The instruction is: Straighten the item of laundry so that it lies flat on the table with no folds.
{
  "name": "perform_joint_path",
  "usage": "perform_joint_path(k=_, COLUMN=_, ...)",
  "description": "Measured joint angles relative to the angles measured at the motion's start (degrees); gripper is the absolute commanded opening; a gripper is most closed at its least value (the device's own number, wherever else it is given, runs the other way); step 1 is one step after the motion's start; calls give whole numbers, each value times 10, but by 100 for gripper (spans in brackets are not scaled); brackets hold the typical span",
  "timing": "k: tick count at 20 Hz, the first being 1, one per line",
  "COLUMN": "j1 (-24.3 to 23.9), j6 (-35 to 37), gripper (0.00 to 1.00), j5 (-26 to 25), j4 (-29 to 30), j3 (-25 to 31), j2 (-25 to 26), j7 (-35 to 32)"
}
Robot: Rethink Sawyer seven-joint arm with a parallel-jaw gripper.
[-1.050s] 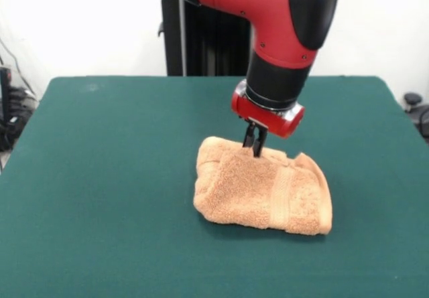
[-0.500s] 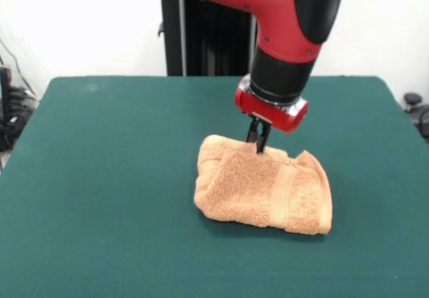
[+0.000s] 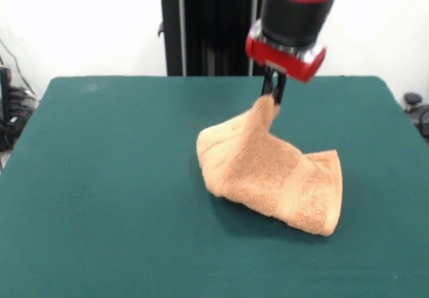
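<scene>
The item of laundry [image 3: 268, 174] is an orange-tan terry towel with a flat woven band near its right edge. It hangs in a peak from my gripper [image 3: 273, 94], which is shut on its upper back edge. Its lower part still rests, folded, on the green table [image 3: 107, 177], right of centre. The red and black arm comes down from the top, above the towel.
A black pedestal [image 3: 201, 37] stands beyond the table's far edge. Dark gear [image 3: 419, 110] sits off the right side and cables [image 3: 10, 110] off the left.
My gripper has risen and shifted slightly right, pulling the towel's pinched edge up into a peak. The rest of the towel has tilted and partly lifted off the table.
</scene>
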State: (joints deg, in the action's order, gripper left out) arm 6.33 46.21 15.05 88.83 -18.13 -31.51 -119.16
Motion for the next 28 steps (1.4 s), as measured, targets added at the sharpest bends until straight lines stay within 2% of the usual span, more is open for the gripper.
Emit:
perform_joint_path(k=4, j1=-3, j6=80, gripper=0, j5=0, j4=-2, j3=-1, j2=-42, j7=0)
perform_joint_path(k=13, j1=-5, j6=187, gripper=0, j5=-1, j4=-15, j3=-7, j2=-102, j7=0)
perform_joint_path(k=28, j1=-6, j6=297, gripper=0, j5=-1, j4=-59, j3=-8, j2=-149, j7=0)
